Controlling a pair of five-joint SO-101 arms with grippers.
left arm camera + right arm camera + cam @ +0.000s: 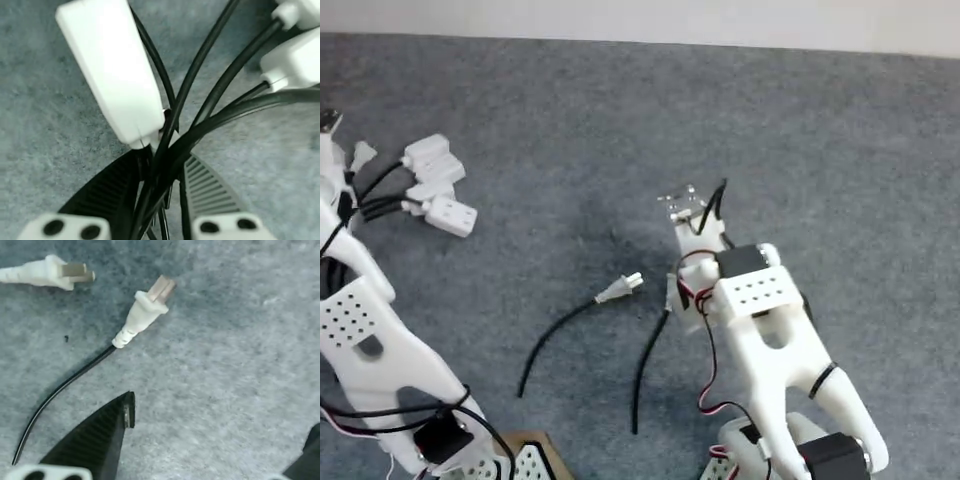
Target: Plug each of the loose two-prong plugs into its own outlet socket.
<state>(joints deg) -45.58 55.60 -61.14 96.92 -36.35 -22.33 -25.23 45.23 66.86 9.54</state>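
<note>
1. My right gripper [220, 425] hangs with its jaws spread wide and nothing in them, just to the near-right of the right plug [142, 315]. One black fingertip [122, 417] sits beside the plug's cord, around nothing.
2. That plug lies flat on the grey carpet [840, 150] mid-table, partly under my right arm. Its long axis runs near to far, with the prongs at the far end and the cord trailing near.
3. The left plug [620, 288] lies just beside it, prongs pointing right and slightly far, its cord curling away near-left.
4. For a clean pick I'd bring the jaws over the white body, across its long axis and behind the prongs — pinching the cord would leave the plug floppy.
5. My left gripper [167, 155] is clenched on the bundle of black cords [200, 65] behind the outlet sockets [440, 190], far left and well apart from both plugs — shifting the bundle, not steadying it. The plug will need turning to face a socket.
</note>
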